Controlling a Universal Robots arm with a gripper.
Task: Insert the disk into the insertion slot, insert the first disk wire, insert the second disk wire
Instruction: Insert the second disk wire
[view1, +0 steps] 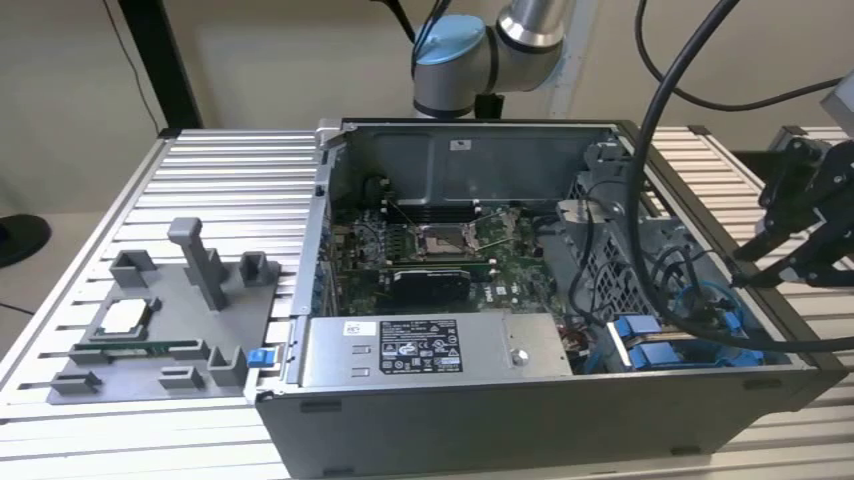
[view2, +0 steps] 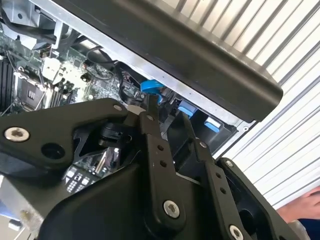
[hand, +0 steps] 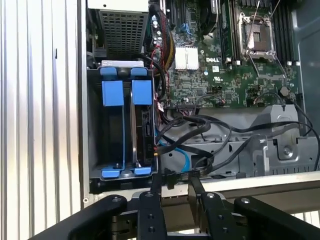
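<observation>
Over the case rim (hand: 260, 186) by the insertion slot (hand: 107, 145), the gripper (hand: 174, 179) hangs parted (empty).

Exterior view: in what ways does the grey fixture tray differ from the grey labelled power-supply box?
The fixture tray lies on the slatted table outside the computer case, on the exterior view's left; the power-supply box sits inside the case. The tray is a flat plate with upright posts and small parts on it; the box is a plain block with a white label on top. Both are grey.
</observation>
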